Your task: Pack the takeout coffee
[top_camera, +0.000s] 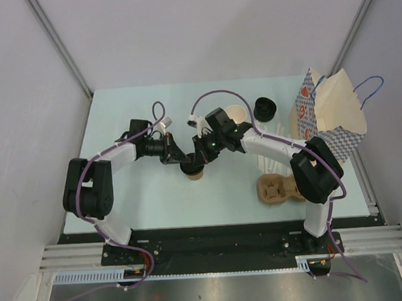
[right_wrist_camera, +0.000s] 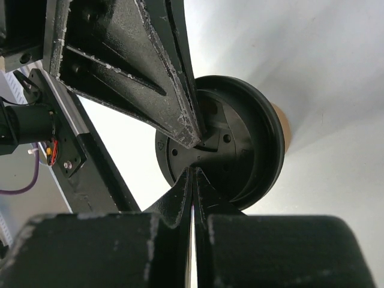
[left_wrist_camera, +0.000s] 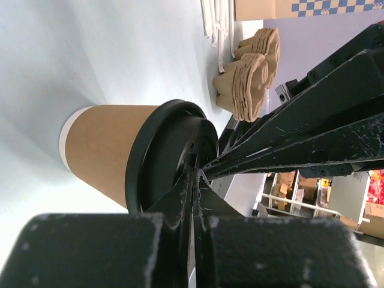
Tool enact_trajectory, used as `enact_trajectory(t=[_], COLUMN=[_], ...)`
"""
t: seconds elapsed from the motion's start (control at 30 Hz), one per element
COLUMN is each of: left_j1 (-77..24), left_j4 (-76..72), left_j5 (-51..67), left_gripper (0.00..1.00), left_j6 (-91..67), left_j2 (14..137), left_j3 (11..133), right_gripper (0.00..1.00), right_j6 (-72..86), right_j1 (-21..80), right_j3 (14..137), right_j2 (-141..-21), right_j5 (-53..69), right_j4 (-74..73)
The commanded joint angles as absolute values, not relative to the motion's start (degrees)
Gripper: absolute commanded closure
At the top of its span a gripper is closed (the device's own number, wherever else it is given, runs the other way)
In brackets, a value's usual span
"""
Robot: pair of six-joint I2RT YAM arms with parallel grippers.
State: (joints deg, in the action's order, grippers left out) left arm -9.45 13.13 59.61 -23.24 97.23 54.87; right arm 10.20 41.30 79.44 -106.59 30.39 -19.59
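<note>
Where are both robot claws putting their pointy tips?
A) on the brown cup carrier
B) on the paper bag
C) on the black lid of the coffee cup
C: the wrist views show the left gripper and the right gripper, both closed, with their tips meeting on the black lid of the takeout coffee. The paper bag and cup carrier sit apart on the table, off to the right.

Top external: looked down from above, far, over the whole table [top_camera: 163, 200].
Left wrist: close, side-on to the takeout coffee [left_wrist_camera: 102, 150].
Right wrist: close, onto its top.
Shared: that cup.
</note>
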Motion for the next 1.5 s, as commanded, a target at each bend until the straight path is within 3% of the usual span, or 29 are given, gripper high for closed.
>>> enact_trajectory(t=[0.0,0.1,0.23,0.33,0.5,0.77,0.97,1.1,1.13,1.17,1.3,1.47], left_j1=[-8.2,-8.2,-8.2,-8.3,-8.6,-12.1,-19.0,-24.9,-25.7,-26.9,-29.3,-31.5], left_j4=[17.4,17.7,23.2,26.4,32.4,35.6,38.0,40.5,41.4,41.7,42.6,43.5], left_j5=[52.6,53.6,49.1,43.3,36.2,31.3,26.5,21.4,20.7,19.9,18.8,17.1], left_gripper=[0.99,0.97,0.7,0.61,0.57,0.52,0.2,0.15,0.14,0.02,0.01,0.0], left_j6=[-18.0,-17.7,-14.4,-12.1,-6.5,-1.3,5.0,8.1,8.7,9.0,9.7,9.8], left_j2=[95.7,90.2,85.3,82.6,83.2,84.3,84.6,86.0,86.4,87.0,88.9,90.9], left_j3=[55.4,57.3,61.0,62.5,64.8,68.5,71.7,75.0,75.3,75.8,76.0,76.2], right_gripper=[1.0,1.0,1.0,1.0,0.96,0.76,0.7,0.59,0.48,0.41,0.09,0.02], right_j6=[8.0,7.9,7.8,7.8,7.8,9.0,6.8,6.5,6.5,6.4,5.3,5.0], right_j1=[41.4,41.4,41.3,41.3,41.0,38.3,34.8,31.6,30.2,29.8,27.3,24.8], right_j3=[79.8,79.9,80.4,81.3,84.7,91.9,94.0,93.3,92.9,92.4,90.1,89.7], right_j2=[-108.9,-108.6,-107.2,-105.6,-103.5,-101.2,-98.3,-96.2,-95.0,-94.4,-91.3,-89.3], right_j5=[27.0,27.2,28.6,30.7,32.1,35.9,33.8,32.6,32.5,32.4,31.4,31.7], right_j4=[-23.4,-23.0,-23.1,-22.9,-25.0,-28.0,-31.5,-33.9,-34.7,-34.8,-35.5,-37.0])
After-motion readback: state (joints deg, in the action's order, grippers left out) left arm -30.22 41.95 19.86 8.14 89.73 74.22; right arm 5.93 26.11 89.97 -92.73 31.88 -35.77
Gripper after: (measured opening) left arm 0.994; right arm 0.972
